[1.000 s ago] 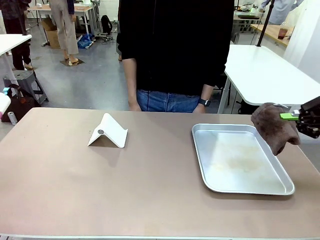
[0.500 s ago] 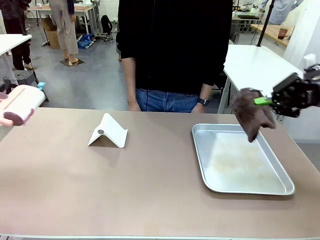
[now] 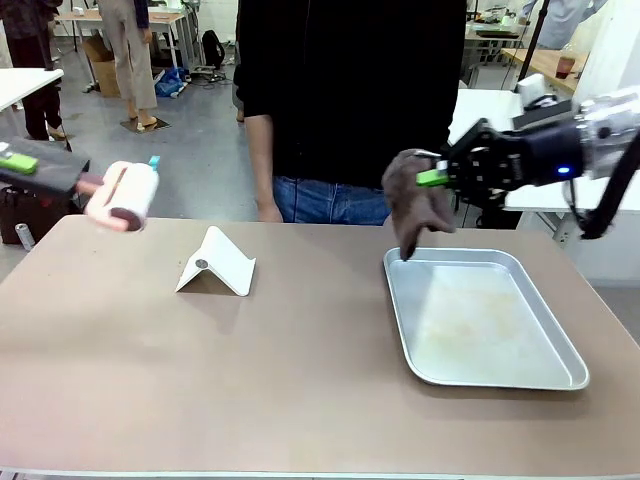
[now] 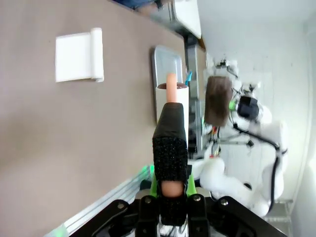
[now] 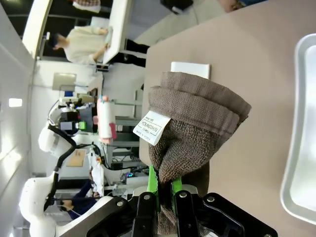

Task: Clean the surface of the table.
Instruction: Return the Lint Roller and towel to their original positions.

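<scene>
The tan-brown table spreads across the front view. Over its far-left corner my left gripper is shut on the black handle of a lint roller, held level above the tabletop. In the left wrist view the left gripper clamps the handle and the roller points away. My right gripper is shut on a brown cloth that hangs over the far-left corner of the metal tray. The cloth bunches above the right gripper in the right wrist view.
A white folded stand sits on the table left of centre. The shiny tray lies on the right half, empty. A person in black stands at the far edge, hands down. A white-topped table stands behind on the right.
The right gripper has swung left with the cloth, from the table's right edge to the tray's far-left corner. The left gripper has come in from the left with the lint roller.
</scene>
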